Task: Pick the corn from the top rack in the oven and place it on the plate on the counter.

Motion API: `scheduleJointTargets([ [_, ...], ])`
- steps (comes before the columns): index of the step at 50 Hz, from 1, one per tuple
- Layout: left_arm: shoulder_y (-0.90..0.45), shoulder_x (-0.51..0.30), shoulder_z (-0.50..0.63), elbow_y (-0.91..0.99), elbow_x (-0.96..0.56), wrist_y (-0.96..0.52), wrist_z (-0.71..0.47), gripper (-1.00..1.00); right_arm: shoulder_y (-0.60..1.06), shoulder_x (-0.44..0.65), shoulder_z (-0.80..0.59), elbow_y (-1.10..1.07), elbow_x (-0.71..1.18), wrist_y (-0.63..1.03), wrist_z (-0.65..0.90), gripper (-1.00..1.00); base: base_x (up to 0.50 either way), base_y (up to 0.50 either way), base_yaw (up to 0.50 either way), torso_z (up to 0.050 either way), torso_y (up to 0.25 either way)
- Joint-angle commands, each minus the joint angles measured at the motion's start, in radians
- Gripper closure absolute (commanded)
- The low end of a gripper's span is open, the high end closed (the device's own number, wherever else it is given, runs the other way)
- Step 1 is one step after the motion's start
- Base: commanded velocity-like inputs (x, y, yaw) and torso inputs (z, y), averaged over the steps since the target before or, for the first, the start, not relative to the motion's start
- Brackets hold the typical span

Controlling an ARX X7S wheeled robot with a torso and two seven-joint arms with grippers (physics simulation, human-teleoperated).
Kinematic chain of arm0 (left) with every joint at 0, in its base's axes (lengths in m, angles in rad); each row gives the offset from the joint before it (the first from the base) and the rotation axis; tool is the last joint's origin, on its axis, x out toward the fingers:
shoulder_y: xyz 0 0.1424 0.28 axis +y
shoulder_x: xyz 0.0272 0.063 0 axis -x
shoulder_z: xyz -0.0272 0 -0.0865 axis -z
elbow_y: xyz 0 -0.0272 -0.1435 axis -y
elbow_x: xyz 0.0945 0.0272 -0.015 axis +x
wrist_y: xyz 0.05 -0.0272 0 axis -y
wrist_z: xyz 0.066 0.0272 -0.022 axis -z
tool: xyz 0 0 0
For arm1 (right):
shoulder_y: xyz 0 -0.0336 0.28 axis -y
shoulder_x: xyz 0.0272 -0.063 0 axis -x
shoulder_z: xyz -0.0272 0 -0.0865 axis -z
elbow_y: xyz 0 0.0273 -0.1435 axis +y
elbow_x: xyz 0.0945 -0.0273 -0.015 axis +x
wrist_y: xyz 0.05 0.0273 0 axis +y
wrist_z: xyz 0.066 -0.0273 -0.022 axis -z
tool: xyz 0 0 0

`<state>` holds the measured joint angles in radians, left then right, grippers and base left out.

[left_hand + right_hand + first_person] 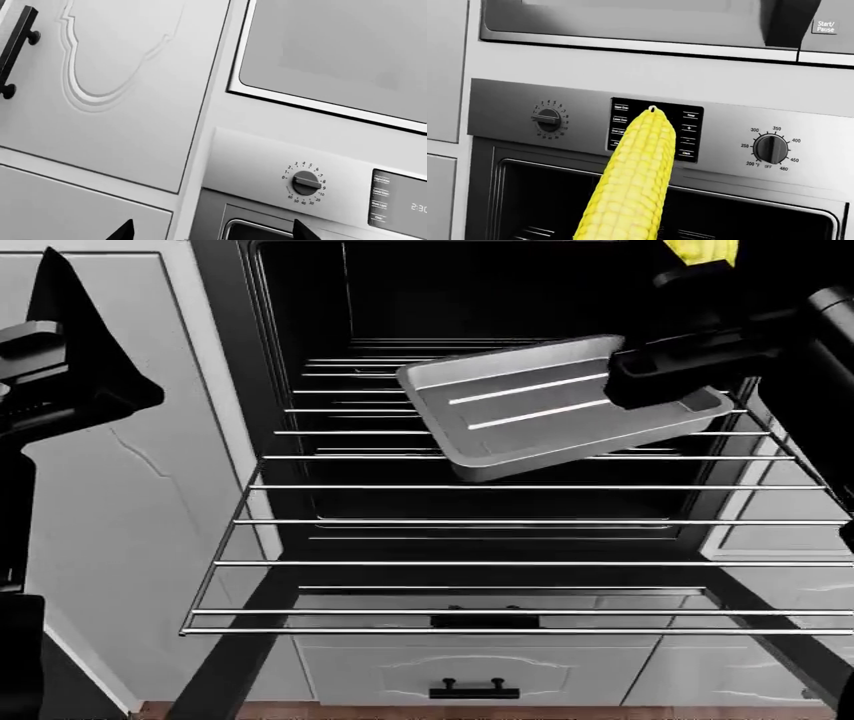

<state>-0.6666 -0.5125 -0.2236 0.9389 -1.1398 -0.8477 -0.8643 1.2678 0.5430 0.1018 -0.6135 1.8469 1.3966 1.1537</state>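
My right gripper (703, 278) is shut on the yellow corn (630, 185), held up in front of the oven's control panel (687, 130). In the head view only the corn's end (703, 250) shows, at the top edge above the right arm. The black oven (534, 300) stands open with a dark inside. Its top rack (507, 562) of silvery bars is pulled out towards me. My left gripper (213, 232) is open and empty; in the head view it is (67, 350) left of the oven. The plate and the counter are out of view.
A grey metal tray (561, 405) lies tilted on the back of the rack, under my right arm. A grey-white cabinet door with a black handle (17, 50) is left of the oven. A drawer with a black handle (474, 688) is below. A timer knob (306, 182) sits on the panel.
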Motion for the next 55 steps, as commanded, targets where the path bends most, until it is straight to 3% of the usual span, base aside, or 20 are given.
scheduleJointTargets([
  [1, 0.001, -0.004, 0.004, 0.001, 0.004, 0.005, -0.003, -1.00, -0.003, 0.034, -0.005, -0.017, 0.057, -0.023, 0.064, 1.00, -0.12, 0.50, 0.00, 0.000, 0.000],
  [55, 0.006, -0.019, 0.030, 0.015, -0.030, 0.028, -0.035, -1.00, -0.026, 0.068, -0.044, -0.048, 0.024, -0.071, 0.016, 1.00, -0.04, 0.48, 0.00, 0.000, 0.000],
])
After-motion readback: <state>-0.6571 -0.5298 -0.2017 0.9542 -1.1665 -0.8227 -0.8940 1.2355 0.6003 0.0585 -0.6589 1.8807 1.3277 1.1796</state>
